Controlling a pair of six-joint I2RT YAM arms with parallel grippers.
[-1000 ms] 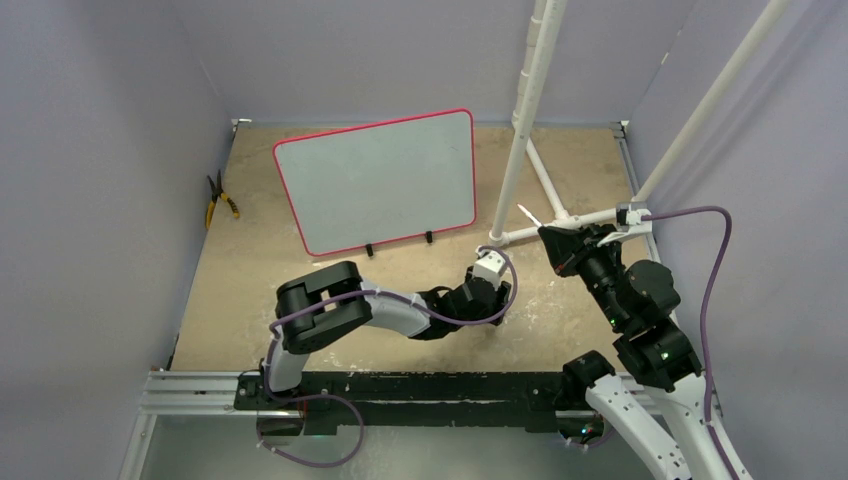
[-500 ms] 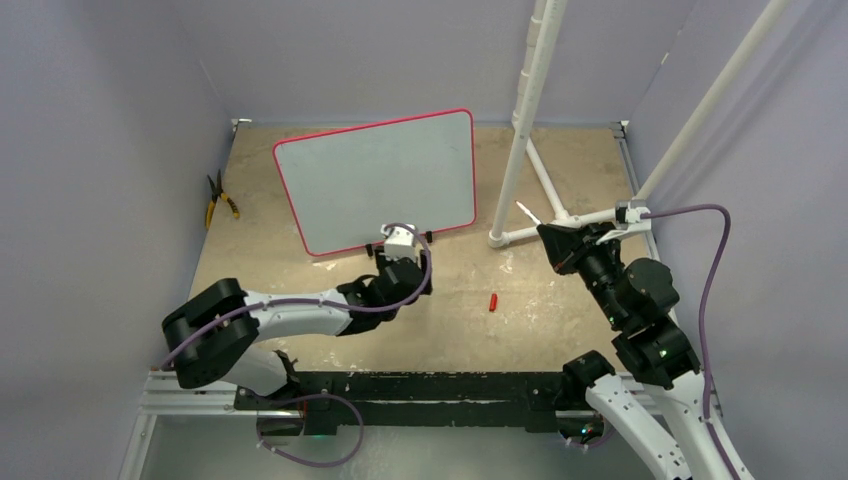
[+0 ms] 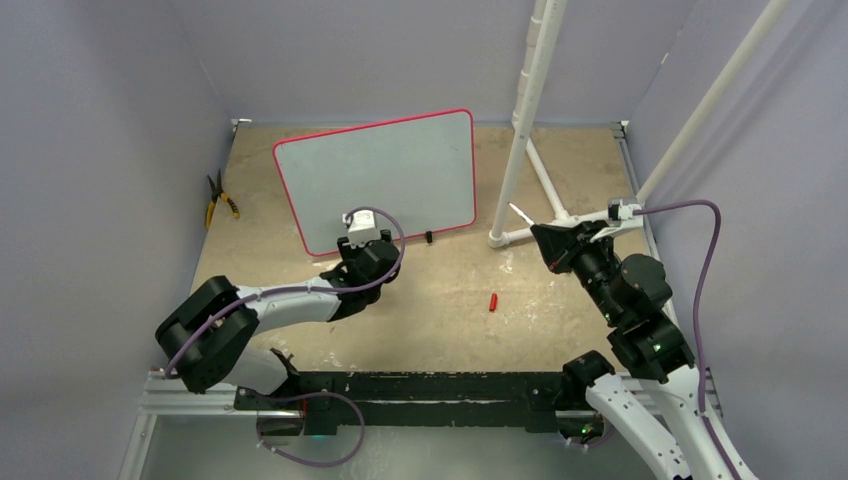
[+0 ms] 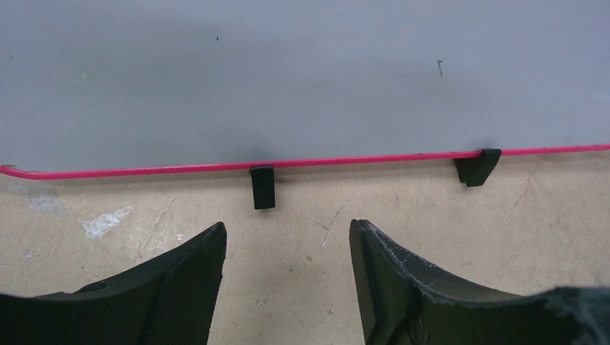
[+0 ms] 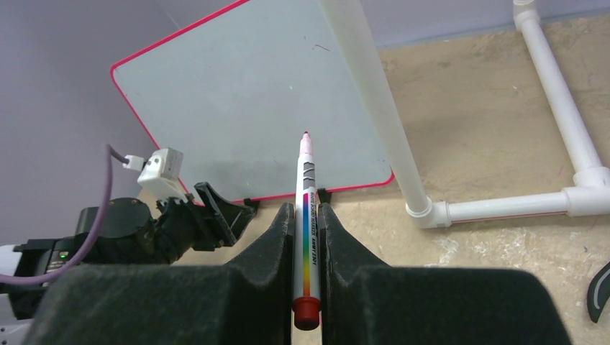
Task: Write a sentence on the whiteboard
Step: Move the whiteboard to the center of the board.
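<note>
Scuffed tan tabletop [image 3: 570, 170], whiteboard [image 3: 380, 170] standing, lilac walls [image 3: 100, 150]

Plain lilac walls [image 3: 100, 150] enclose a scuffed tan tabletop [image 3: 590, 165] with white pipe frame [image 3: 521, 130]

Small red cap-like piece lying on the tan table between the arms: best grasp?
Grip the small red cap-like piece at mid-length, straight from above. It lies flat on the tan table, long axis running roughly near-to-far, so jaws should probably close sideways across its narrow width. The open left gripper is free; the right gripper is shut on the rainbow-striped marker.
</note>
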